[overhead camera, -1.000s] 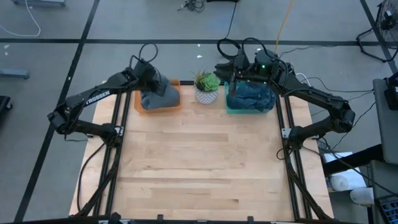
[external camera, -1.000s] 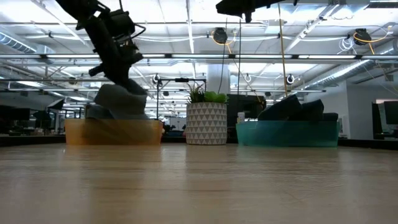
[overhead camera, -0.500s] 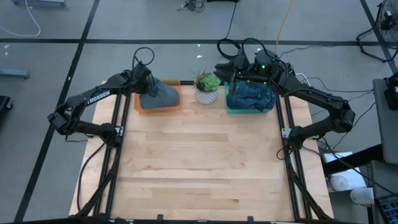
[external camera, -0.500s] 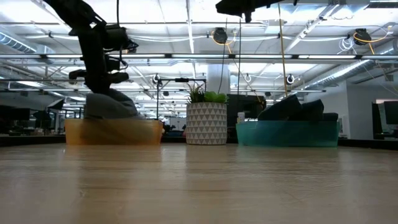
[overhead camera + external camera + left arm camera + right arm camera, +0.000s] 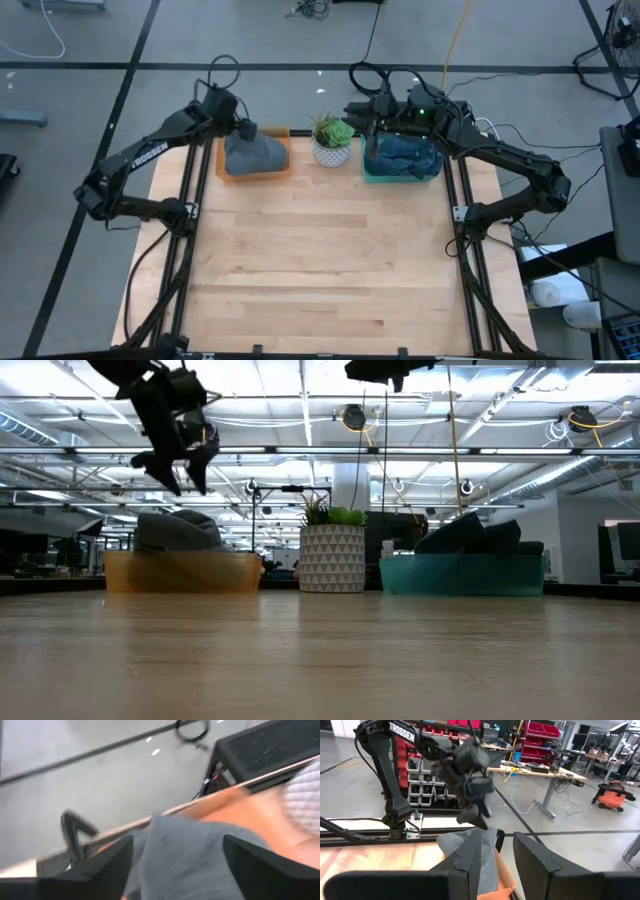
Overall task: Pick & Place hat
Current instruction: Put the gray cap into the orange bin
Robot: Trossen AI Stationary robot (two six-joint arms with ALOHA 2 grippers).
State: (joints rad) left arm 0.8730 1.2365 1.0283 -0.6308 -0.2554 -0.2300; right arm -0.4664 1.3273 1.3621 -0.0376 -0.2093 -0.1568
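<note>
Grey hat [image 5: 254, 155] lying heaped in the orange bin [image 5: 282, 172] at the table's far left, crown bulging above the rim in the low view. Left gripper [image 5: 182, 472] hanging just above it, fingers spread wide, nothing between them — hat released and resting on its own. Right gripper [image 5: 372, 128] parked high up near the teal bin [image 5: 400, 177], which holds dark blue cloth [image 5: 405, 155]; jaws fairly narrow in its own wrist view, nothing seen held. Potted plant [image 5: 332, 140] standing between the two bins.

Likely trouble from here:
- Snagging — soft fabric piled high and close under the open fingers, so any dip or sideways swing on the way out could catch a fold and drag the hat back over the rim.
- Slumping — heap seems to lean toward one wall of the bin, so a nudge might tip part of it onto the table.
- Clipping the plant — close beside the bin, exposed to a wide retreat toward the table's middle.

Safest guess: straight lift before any travel.
</note>
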